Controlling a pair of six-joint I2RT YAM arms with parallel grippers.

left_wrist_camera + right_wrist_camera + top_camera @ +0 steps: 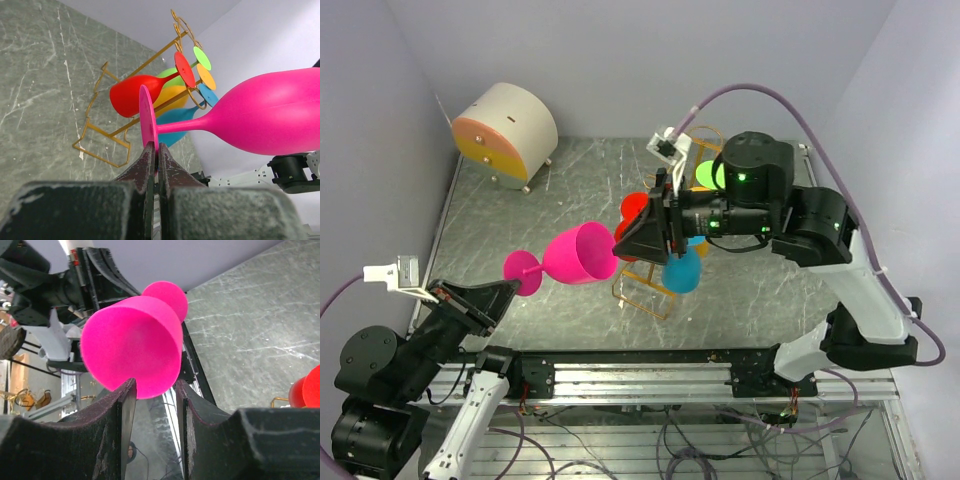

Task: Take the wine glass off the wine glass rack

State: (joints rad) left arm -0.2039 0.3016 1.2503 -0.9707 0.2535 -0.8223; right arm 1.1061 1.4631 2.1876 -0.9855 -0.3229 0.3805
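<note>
A pink wine glass (582,253) hangs level in the air left of the golden wire wine glass rack (645,290), apart from it. My left gripper (517,288) is shut on the rim of its round foot; the left wrist view shows that gripper (156,147) pinching the pink disc, with the glass (270,115) stretching right. My right gripper (620,240) is open at the bowl's mouth. In the right wrist view its jaws (152,385) stand apart just below the glass (132,352), nothing between them.
The rack (150,56) still carries a red glass (132,95), a blue glass (175,117) and green and orange ones. A round beige and orange drawer box (505,130) stands at the back left. A metal rail (650,370) runs along the near edge.
</note>
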